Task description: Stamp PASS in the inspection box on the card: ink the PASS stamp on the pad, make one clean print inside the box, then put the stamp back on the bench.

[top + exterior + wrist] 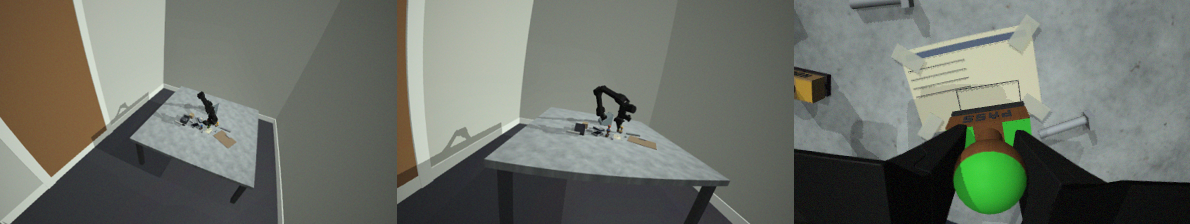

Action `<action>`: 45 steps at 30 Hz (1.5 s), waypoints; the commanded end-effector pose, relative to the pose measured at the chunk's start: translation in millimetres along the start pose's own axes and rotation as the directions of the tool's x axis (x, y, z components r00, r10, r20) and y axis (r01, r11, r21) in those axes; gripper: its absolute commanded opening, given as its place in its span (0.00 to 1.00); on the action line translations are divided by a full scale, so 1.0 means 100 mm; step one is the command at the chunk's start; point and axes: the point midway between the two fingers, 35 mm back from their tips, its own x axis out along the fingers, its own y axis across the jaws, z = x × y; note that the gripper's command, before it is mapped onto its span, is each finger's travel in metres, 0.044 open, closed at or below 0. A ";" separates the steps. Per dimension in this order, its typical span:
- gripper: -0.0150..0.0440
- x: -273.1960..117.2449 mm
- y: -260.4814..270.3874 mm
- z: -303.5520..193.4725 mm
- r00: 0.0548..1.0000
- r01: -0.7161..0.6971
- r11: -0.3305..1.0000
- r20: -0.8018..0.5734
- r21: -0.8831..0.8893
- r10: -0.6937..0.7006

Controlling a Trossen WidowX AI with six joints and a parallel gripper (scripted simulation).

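Observation:
My gripper (990, 136) (618, 129) is shut on the PASS stamp (990, 182), which has a green knob and a brown and green block lettered PASS. The stamp is over the lower part of the cream card (994, 60) (208, 130) (617, 137); a shadow on the card suggests a gap, but its height is unclear. The inspection box (988, 85) shows its top and upper sides, with no print visible there; the stamp hides its lower edge. Tape holds the card's corners. The stamp's underside is hidden. A small dark ink pad (597, 133) appears left of the card in the exterior view.
An orange stamp (810, 87) lies left of the card in the wrist view. A metal bolt (1064, 126) lies close to the card's right; another rod (881, 3) is beyond it. A brown clipboard (224, 139) (642, 142) and dark box (184, 119) (579, 129) flank the work area.

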 end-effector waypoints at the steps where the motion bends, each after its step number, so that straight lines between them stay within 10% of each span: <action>1: 0.25 0.05 0.00 -0.01 1.000 0.000 1.000 -0.006 -0.005 0.000; 45: 0.25 0.34 0.00 -0.02 1.000 0.002 1.000 -0.005 -0.007 -0.003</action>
